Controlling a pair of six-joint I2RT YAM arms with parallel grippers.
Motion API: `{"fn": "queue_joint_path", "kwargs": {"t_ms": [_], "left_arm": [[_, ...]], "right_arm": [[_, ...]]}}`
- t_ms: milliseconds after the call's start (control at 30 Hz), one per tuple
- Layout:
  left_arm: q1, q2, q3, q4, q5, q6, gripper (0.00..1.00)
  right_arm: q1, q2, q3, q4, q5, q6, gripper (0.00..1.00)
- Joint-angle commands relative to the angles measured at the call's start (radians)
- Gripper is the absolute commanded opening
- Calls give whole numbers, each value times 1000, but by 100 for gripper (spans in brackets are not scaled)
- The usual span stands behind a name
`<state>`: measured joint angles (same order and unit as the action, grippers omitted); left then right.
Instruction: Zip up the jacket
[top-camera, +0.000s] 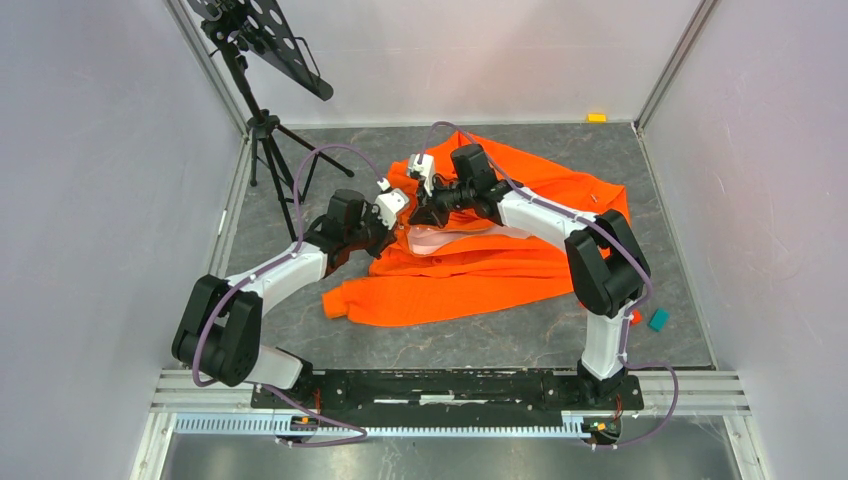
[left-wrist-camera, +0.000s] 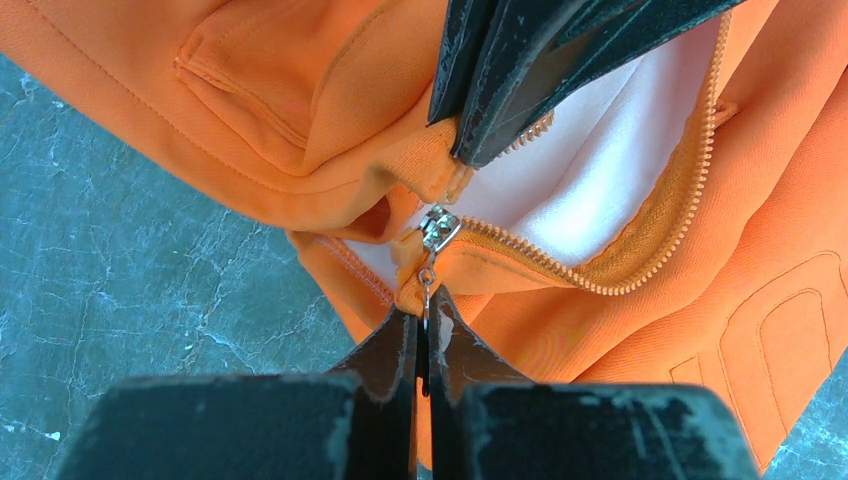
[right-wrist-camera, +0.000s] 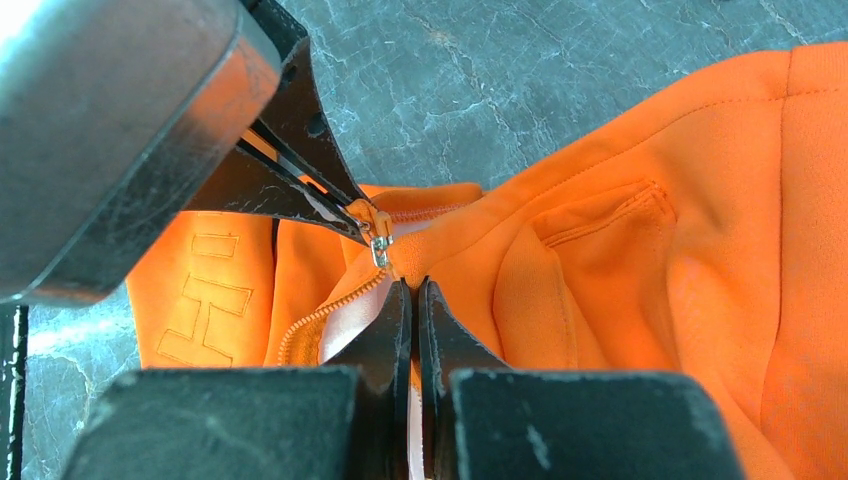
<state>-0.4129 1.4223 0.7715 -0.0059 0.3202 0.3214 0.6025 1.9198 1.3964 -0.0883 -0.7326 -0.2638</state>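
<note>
Pressed-together black fingers (left-wrist-camera: 395, 350) of the left pincer (left-wrist-camera: 422, 312) fill the foreground of its wrist view, clamped on the zipper pull (left-wrist-camera: 427, 280). Under both pincers spreads the grey marbled table (top-camera: 480, 340), and on it the orange jacket (top-camera: 500, 270) lies crumpled, most of it off to their right. Its white lining (left-wrist-camera: 590, 170) shows in the open front just beyond the left pincer. Directly opposite, the right pincer (right-wrist-camera: 413, 292) pinches the jacket's hem beside the zipper teeth (left-wrist-camera: 560, 268), its tips close to the silver slider (left-wrist-camera: 440, 228).

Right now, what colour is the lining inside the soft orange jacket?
White lining, best seen in the left wrist view.
</note>
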Motion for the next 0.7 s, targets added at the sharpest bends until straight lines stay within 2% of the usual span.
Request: {"fn": "queue_joint_path", "kwargs": {"t_ms": [0, 667], "left_arm": [[-4, -10, 14, 11, -1, 29, 2], [-9, -21, 11, 11, -20, 35, 2]], "right_arm": [[10, -5, 38, 17, 10, -6, 0], [23, 10, 58, -9, 31, -23, 0]]}}
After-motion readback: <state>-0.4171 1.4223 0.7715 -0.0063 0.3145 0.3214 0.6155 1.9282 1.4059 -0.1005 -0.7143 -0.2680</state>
